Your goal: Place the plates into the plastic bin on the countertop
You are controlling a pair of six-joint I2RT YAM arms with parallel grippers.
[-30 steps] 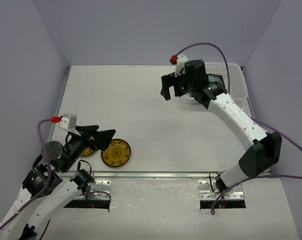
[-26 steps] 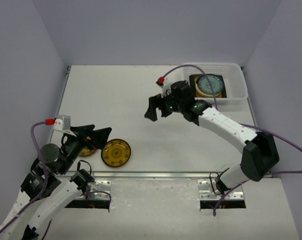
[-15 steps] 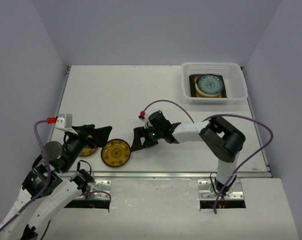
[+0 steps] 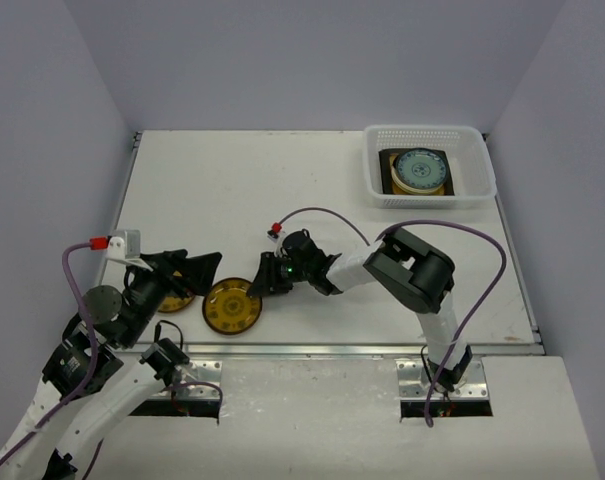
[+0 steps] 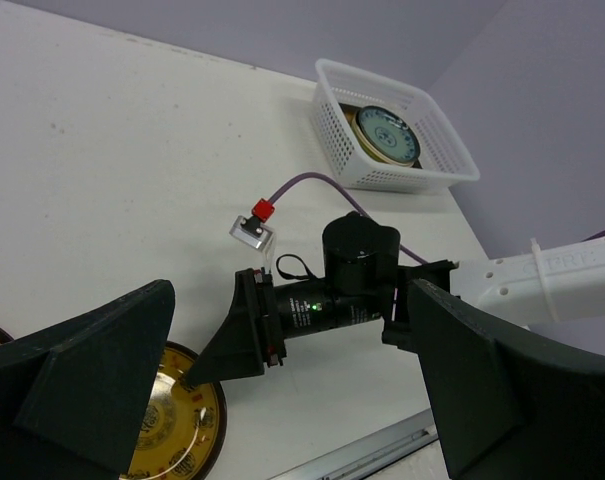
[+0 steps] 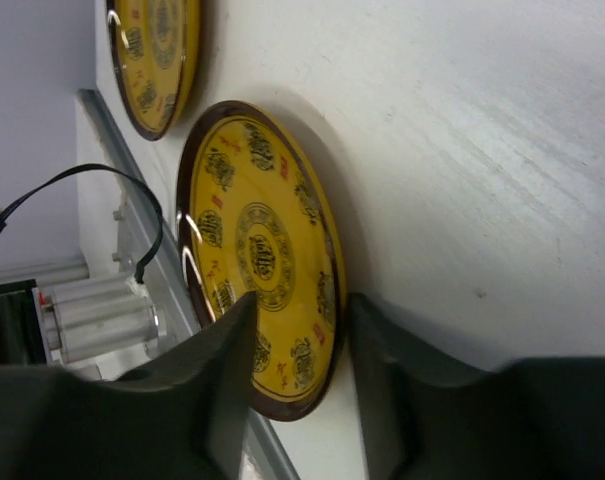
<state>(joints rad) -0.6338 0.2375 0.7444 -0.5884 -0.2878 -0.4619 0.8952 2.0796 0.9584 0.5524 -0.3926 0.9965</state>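
A round brown-gold patterned plate lies flat on the white countertop near its front edge. My right gripper reaches in low from the right and is closing on the plate's right rim, one finger over the dish, the other outside it. A second gold plate lies just left, partly hidden under my open left gripper, which hovers above both. The plastic bin at the far right holds a blue-white plate on a square amber one.
A metal rail runs along the front edge, just beyond the plate being gripped. The right arm's purple cable loops over the middle of the countertop. Grey walls close in the left, back and right sides.
The right arm swung from the bin down across the countertop to the gold plate, and its jaws are closing on the rim. The left arm has barely moved.
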